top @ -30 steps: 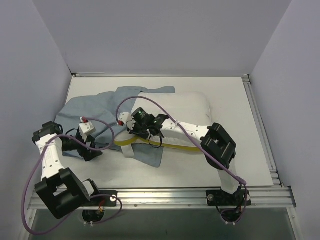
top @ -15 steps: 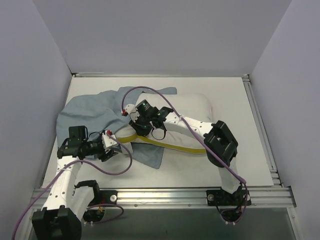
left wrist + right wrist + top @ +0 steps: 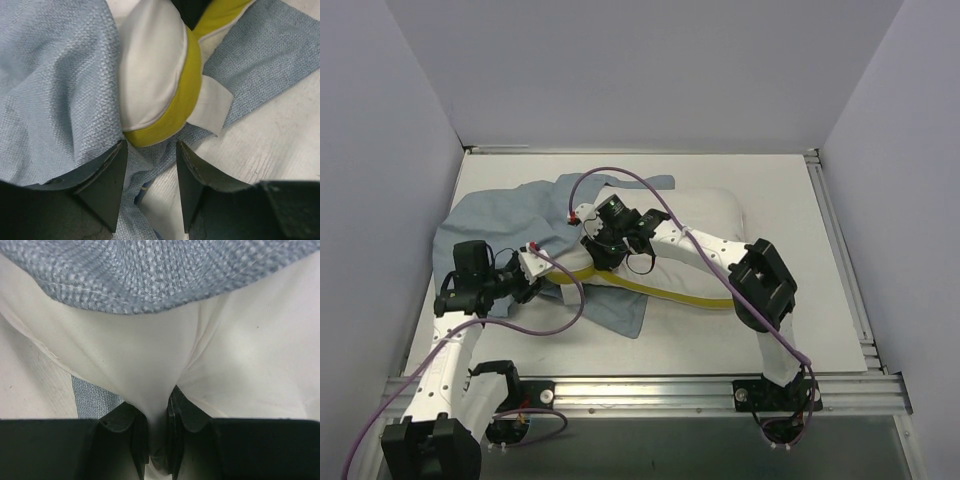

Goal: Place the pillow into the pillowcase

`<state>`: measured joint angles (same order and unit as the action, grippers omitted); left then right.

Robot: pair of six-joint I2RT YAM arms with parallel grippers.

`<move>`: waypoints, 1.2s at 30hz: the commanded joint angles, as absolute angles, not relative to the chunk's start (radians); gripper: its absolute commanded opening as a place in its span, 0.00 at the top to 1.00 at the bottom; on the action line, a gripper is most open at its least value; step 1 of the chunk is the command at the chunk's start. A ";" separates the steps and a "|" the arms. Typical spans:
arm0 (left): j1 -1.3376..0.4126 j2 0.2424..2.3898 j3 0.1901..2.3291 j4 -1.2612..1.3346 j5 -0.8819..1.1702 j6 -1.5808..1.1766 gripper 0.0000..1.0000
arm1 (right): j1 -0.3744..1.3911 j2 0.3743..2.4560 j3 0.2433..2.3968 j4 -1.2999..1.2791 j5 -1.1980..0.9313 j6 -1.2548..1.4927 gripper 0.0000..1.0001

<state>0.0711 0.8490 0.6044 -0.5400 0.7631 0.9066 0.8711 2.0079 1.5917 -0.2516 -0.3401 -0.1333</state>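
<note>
**One Clenched, One Released**

The grey-blue pillowcase [image 3: 490, 225] lay crumpled on the left of the desk [image 3: 810, 300]. The left claw [image 3: 151, 146] was released, fingers apart, just short of the yellow-banded corner of the pillow [image 3: 705, 220]. The pillow lay mid-desk, its left end overlapped by cloth. The right claw [image 3: 157, 400] was clenched on a fold of its white fabric.

Pillowcase [image 3: 55, 90]: coarse, matt woven cloth. Pillow [image 3: 150, 70]: smoother white cloth, its yellow band finely woven. Counter [image 3: 270, 145]: matt white, faintly grained. Left claw [image 3: 151, 146]: dark matt plastic, slightly scuffed.
</note>
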 commanded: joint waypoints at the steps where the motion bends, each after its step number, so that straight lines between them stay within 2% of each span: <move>1: 0.095 0.880 0.676 -0.538 0.784 0.847 0.49 | 0.868 2.013 1.629 -0.270 -0.359 -0.104 1.00; 15: 0.112 0.973 0.683 -0.465 0.686 0.835 0.53 | 0.858 2.023 1.634 -0.275 -0.373 -0.081 1.00; 21: 0.110 0.994 0.650 -0.370 0.632 0.802 0.48 | 0.856 2.020 1.629 -0.273 -0.382 -0.078 1.00; 28: 0.095 1.034 0.650 -0.311 0.646 0.795 0.53 | 0.854 2.029 1.635 -0.275 -0.394 -0.075 1.00; 31: 0.095 1.051 0.682 -0.354 0.699 0.798 0.67 | 0.856 2.036 1.640 -0.273 -0.391 -0.069 1.00; 32: 0.098 1.052 0.701 -0.391 0.724 0.833 0.75 | 0.856 2.036 1.647 -0.273 -0.387 -0.064 1.00; 33: 0.098 1.046 0.715 -0.437 0.750 0.862 0.88 | 0.854 2.039 1.652 -0.272 -0.382 -0.058 1.00; 34: 0.100 1.040 0.739 -0.536 0.799 0.891 0.96 | 0.850 2.042 1.658 -0.272 -0.376 -0.029 1.00; 36: 0.103 1.008 0.758 -0.683 0.833 0.974 1.00 | 0.839 2.055 1.687 -0.272 -0.380 0.000 1.00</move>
<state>0.0998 1.0477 0.6846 -0.4801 0.7109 0.8669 0.8612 2.0468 1.6218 -0.2665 -0.3645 -0.0742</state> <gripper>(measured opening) 0.016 0.140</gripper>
